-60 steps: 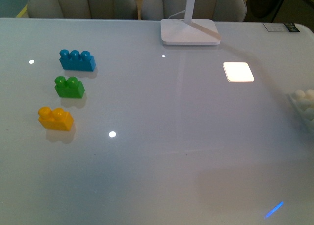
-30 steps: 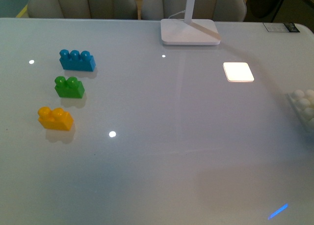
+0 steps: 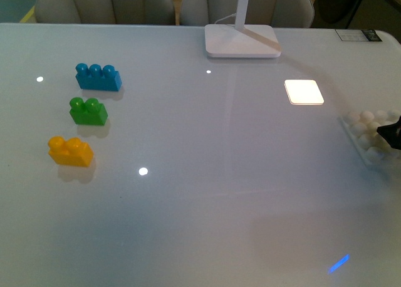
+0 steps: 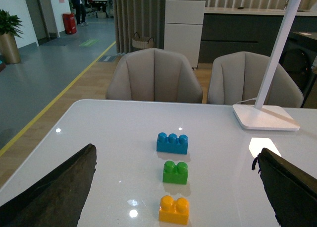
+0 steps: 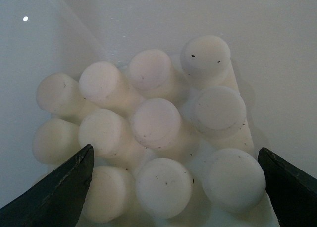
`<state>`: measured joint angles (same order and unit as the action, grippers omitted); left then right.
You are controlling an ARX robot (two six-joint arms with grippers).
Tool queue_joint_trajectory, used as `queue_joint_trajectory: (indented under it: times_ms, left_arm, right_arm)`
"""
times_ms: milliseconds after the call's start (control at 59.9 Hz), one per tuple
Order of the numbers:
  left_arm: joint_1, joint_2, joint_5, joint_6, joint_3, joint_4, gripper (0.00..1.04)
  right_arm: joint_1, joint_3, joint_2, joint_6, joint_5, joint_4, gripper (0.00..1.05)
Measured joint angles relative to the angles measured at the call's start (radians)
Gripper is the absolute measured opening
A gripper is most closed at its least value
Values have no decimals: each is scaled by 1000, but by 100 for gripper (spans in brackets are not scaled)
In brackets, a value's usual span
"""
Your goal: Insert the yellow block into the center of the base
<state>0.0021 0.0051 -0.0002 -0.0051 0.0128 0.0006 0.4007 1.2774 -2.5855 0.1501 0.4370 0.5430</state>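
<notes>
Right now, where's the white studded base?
In the front view the base sits at the table's far right edge, below the bright lamp reflection, with the right tool over it.

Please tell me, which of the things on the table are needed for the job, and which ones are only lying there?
Needed:
yellow block
base, at the table's right edge, with the right gripper at it

Only lying there:
green block
blue block
lamp foot

both grippers' jaws spread wide
</notes>
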Motion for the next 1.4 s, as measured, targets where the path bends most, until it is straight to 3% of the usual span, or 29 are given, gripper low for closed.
queue_joint_trajectory:
  times_ms: [334,585,802,1086,1403]
  left_arm:
    - [0,0,0,0,0,0,97]
    - [0,0,0,0,0,0,97]
    - [0,0,0,0,0,0,97]
    - [0,0,0,0,0,0,97]
    - [0,0,0,0,0,0,97]
  right_arm:
    - [-233,10,-7,-82,-92,-18,96]
    - [-461,156,-53,-109,-173,-192,96]
    - [-545,241,-70,-163,-239,-309,96]
    - [-653,246,-71,-272,-312,-332,96]
    - [-798,356,-106,-407,-378,-455,96]
